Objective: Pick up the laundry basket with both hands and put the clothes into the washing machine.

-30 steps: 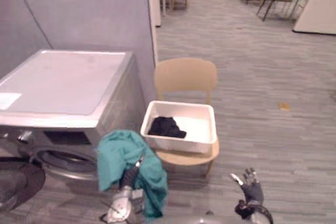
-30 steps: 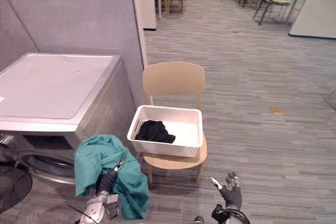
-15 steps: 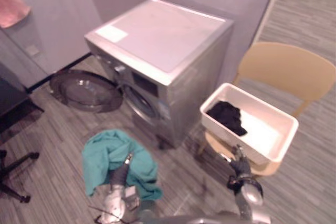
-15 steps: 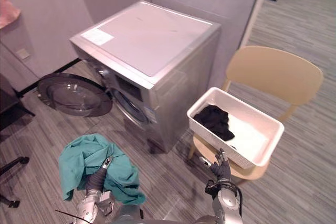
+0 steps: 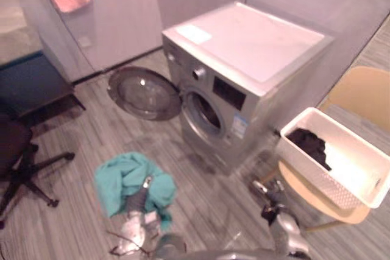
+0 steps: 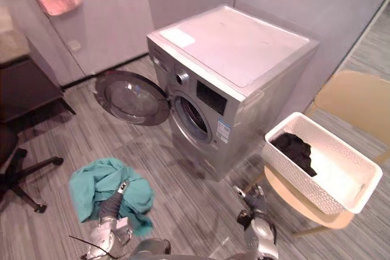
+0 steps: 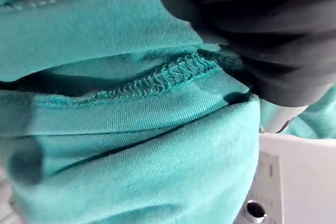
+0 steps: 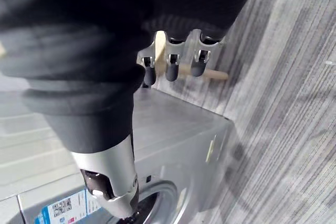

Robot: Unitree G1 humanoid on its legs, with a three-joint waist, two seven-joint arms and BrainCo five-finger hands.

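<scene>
- Now the view has swung onto the washing machine (image 6: 231,83), door (image 6: 131,97) open, so loading looks next
- Teal cloth (image 6: 100,190) over left hand (image 6: 113,202), before the machine; fingers hidden, cannot tell
- Right hand (image 6: 253,198) empty, fingers (image 8: 173,61) apart
- Laundry basket (image 6: 298,181), black garment (image 6: 294,148) inside, right of machine, unheld

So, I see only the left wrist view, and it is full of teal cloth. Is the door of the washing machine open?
Observer: Yes, the round glass door of the silver front-loading washing machine is swung wide open.
Operator: And where is the laundry basket?
Observer: The white plastic laundry basket stands on the tan chair beside the machine, with a black garment inside.
Operator: Is the right robot hand busy?
Observer: No, the right robot hand is empty, its fingers relaxed.
</scene>
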